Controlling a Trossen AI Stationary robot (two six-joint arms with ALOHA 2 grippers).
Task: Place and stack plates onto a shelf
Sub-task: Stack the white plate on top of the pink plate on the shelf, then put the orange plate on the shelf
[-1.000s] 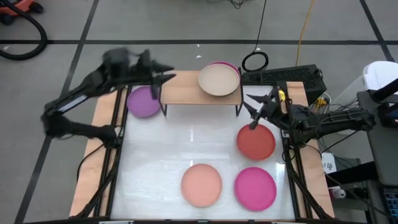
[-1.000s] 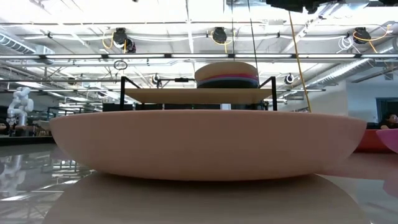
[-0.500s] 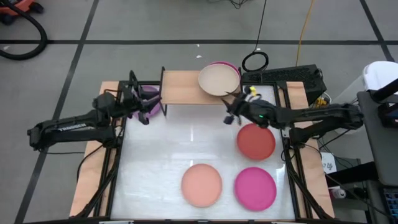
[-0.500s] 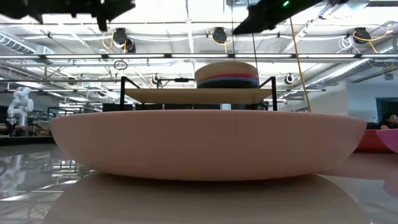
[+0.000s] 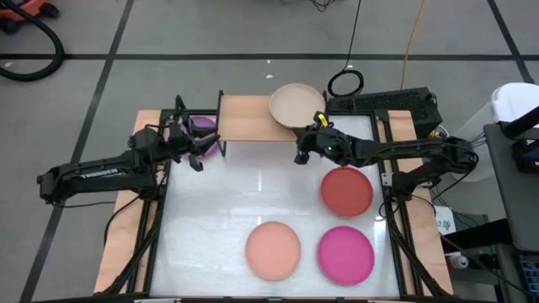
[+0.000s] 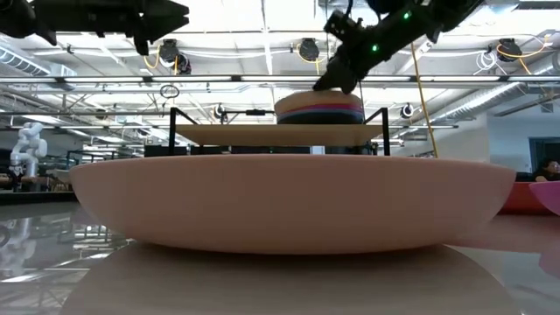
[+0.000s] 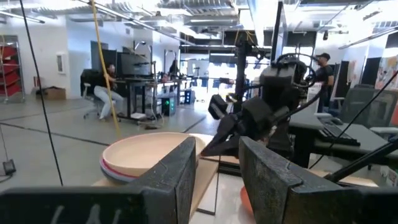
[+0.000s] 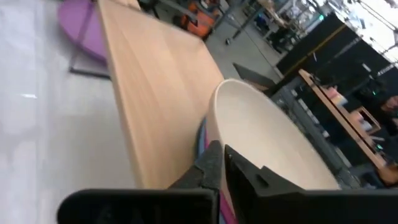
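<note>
The light-wood shelf (image 5: 248,118) stands at the table's far side. On its right half sits a stack of plates (image 5: 296,105), beige on top. A purple plate (image 5: 202,126) lies on the table by the shelf's left end. A red plate (image 5: 346,189), a salmon plate (image 5: 273,250) and a magenta plate (image 5: 346,255) lie flat on the white table. My right gripper (image 8: 219,160) is shut, and its tips are at the stack's near rim (image 6: 320,86). My left gripper (image 5: 199,145) hovers open over the purple plate with nothing between its fingers (image 7: 217,168). My right gripper's shut fingertips (image 8: 214,149) stand at the near rim of the beige top plate (image 8: 249,124). They slant in from the table's near right. I cannot tell whether they touch the rim.
Black shelf legs (image 5: 221,147) rise at the board's corners. A keyboard (image 5: 383,103) and cables lie beyond the table's far right. The salmon plate (image 6: 289,201) fills the foreground of the low view. People sit and stand in the room behind.
My right gripper has gone from above the red plate's far edge toward the table's left and the stack, and has shut. My left gripper has come from over the shelf's left end toward the near-left and down over the purple plate. It has kept still since.
</note>
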